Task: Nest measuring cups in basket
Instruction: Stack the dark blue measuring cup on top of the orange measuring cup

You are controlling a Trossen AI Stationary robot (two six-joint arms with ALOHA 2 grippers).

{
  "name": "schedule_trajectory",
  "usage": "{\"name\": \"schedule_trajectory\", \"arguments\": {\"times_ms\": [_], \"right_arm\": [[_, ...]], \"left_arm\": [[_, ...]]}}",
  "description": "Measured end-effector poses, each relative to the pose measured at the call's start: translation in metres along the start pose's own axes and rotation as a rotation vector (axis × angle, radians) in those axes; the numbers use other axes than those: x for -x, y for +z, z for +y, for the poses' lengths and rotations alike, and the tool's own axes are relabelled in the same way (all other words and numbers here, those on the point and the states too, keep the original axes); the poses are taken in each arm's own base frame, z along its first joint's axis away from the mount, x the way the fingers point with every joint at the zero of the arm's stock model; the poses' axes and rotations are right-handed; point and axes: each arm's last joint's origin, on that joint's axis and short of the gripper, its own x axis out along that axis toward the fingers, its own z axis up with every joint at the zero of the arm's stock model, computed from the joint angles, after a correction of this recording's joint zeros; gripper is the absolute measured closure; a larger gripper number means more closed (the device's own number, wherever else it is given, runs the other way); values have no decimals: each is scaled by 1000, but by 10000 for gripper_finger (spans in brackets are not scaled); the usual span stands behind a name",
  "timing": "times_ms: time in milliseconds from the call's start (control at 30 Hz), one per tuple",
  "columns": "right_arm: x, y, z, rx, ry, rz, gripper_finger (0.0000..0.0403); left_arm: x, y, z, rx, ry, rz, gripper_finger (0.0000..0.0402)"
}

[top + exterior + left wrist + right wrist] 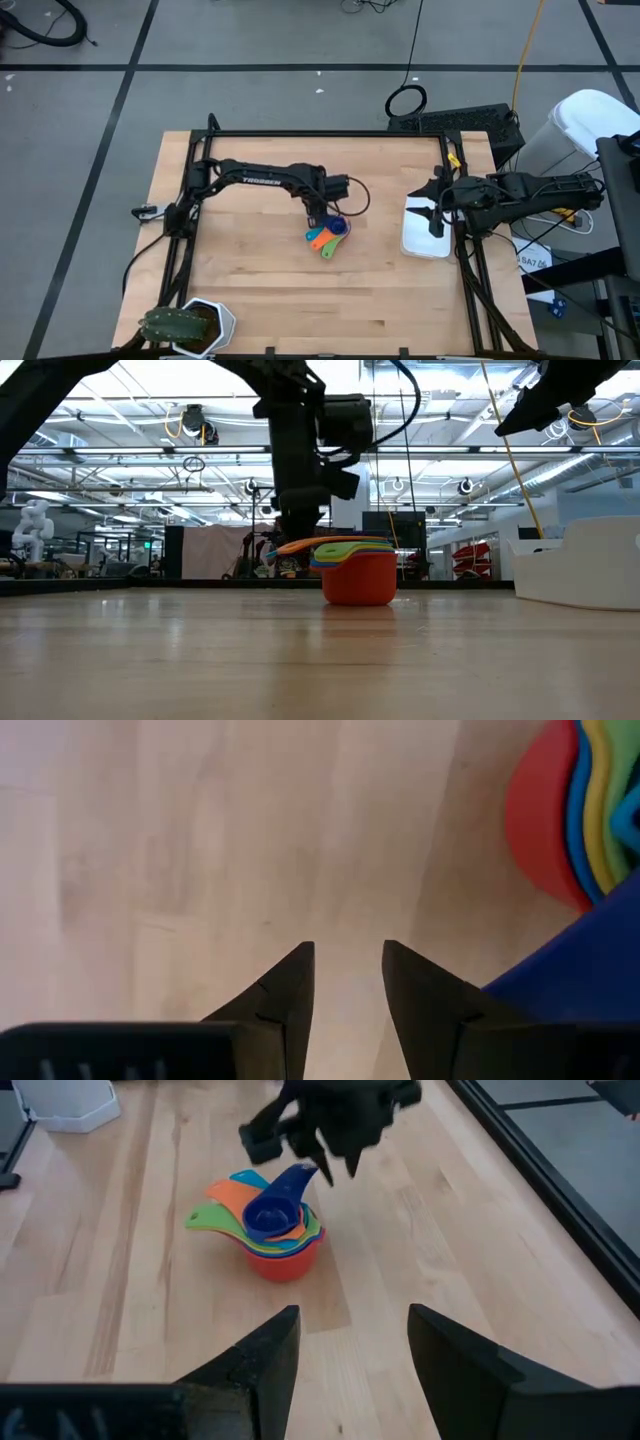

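The measuring cups [327, 238] sit nested in one stack near the middle of the wooden surface [260, 290], red cup at the bottom, small dark blue cup on top, handles fanned to the left. The left gripper [316, 216] hangs just beside the stack, its jaws slightly apart and holding nothing. The right gripper [432, 212] hovers over the white basket [420, 243] at the right, jaws open and empty.

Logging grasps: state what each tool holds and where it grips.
Nothing is held. The left tool hangs open beside the stacked measuring cups; the right tool is open, empty.
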Motion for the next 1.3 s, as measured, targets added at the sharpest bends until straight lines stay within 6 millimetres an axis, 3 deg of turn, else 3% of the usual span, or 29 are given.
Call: {"name": "schedule_trajectory", "arguments": {"times_ms": [267, 400, 600, 933, 1300], "right_arm": [[-3, 1, 1, 9, -2, 8, 225], [-5, 1, 2, 12, -3, 16, 225], [-7, 3, 3, 33, -3, 10, 225], [-10, 7, 4, 48, 0, -16, 225], [-10, 7, 4, 48, 0, -16, 225]], "left_arm": [[-6, -2, -4, 1, -10, -11, 277], [-3, -4, -9, 17, -122, 11, 277], [3, -11, -23, 40, -247, 87, 277], [7, -13, -45, 39, -265, 99, 277], [15, -3, -49, 76, -338, 31, 277]]}}
